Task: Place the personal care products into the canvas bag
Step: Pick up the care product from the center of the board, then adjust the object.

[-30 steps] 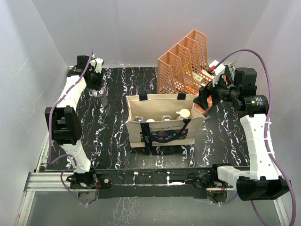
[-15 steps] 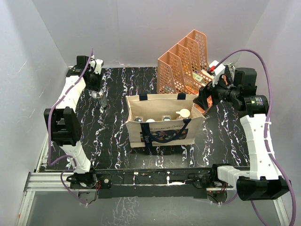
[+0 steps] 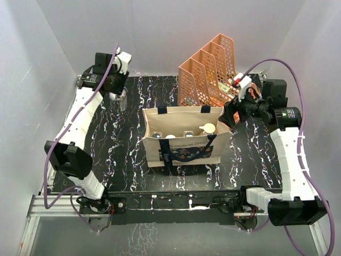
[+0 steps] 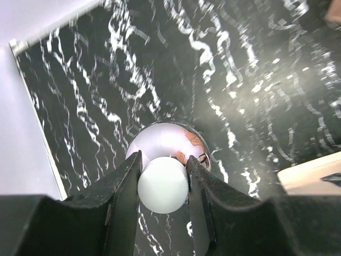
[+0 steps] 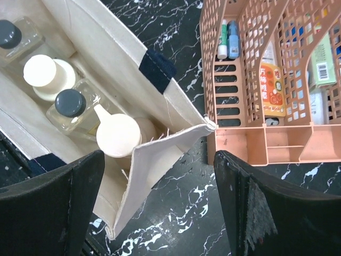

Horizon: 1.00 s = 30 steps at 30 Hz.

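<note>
My left gripper (image 3: 119,96) is shut on the white cap (image 4: 163,184) of the silver metallic bottle (image 4: 160,140) and holds it above the table at the far left, clear of the surface. The canvas bag (image 3: 184,150) stands upright mid-table with its mouth open. Inside are two clear glass bottles with dark caps (image 5: 70,102) (image 5: 9,33), a cream bottle with a white cap (image 5: 40,70) and a tan bottle with a cream cap (image 5: 118,134). My right gripper (image 3: 230,114) is open and empty, hovering over the bag's right end (image 5: 160,154).
A peach mesh file organizer (image 3: 205,69) holding small packets stands behind the bag's right end, close to my right gripper; it also shows in the right wrist view (image 5: 277,144). White walls enclose the black marbled table (image 3: 122,154) on three sides.
My left gripper has lifted the silver bottle off the table and carried it up and toward the back right. The right gripper has barely shifted.
</note>
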Motion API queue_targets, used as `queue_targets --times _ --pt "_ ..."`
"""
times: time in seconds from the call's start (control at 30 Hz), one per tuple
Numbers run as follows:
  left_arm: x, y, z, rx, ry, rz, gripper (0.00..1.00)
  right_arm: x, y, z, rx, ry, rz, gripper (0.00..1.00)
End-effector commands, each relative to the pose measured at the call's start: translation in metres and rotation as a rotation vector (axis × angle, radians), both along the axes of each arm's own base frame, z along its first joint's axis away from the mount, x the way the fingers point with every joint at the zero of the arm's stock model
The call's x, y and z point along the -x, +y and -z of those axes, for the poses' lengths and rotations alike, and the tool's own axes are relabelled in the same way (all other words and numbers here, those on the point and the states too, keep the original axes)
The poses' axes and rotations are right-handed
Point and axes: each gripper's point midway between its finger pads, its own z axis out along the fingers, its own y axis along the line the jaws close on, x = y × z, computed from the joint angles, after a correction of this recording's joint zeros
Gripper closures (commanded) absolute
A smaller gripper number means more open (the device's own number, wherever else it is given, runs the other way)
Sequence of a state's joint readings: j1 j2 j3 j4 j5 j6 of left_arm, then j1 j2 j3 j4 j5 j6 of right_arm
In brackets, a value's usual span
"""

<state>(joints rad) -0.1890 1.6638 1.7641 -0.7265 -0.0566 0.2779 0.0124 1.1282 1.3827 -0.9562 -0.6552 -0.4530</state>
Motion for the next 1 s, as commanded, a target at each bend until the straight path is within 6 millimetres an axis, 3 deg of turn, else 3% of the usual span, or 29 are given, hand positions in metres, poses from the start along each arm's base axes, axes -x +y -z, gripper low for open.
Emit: queue_targets --times 0.0,0.27,0.47,0.77,0.97 --pt "0.008 -0.026 -0.106 0.026 -0.258 0.036 1.00 0.004 0.004 0.011 0.019 0.029 -0.036 0.14" --pt "0.018 -0.086 -0.163 0.102 -0.372 0.161 1.00 0.010 0.012 0.037 0.063 0.102 -0.064 0.16" --pt "0.033 -0.132 -0.195 0.180 -0.447 0.259 1.00 0.006 0.012 0.046 0.077 0.110 -0.046 0.18" --pt "0.063 -0.191 -0.215 0.249 -0.483 0.396 1.00 -0.004 -0.001 0.046 0.110 0.092 0.045 0.24" --pt "0.079 -0.215 -0.236 0.312 -0.521 0.450 1.00 -0.008 -0.010 0.036 0.101 0.070 0.099 0.33"
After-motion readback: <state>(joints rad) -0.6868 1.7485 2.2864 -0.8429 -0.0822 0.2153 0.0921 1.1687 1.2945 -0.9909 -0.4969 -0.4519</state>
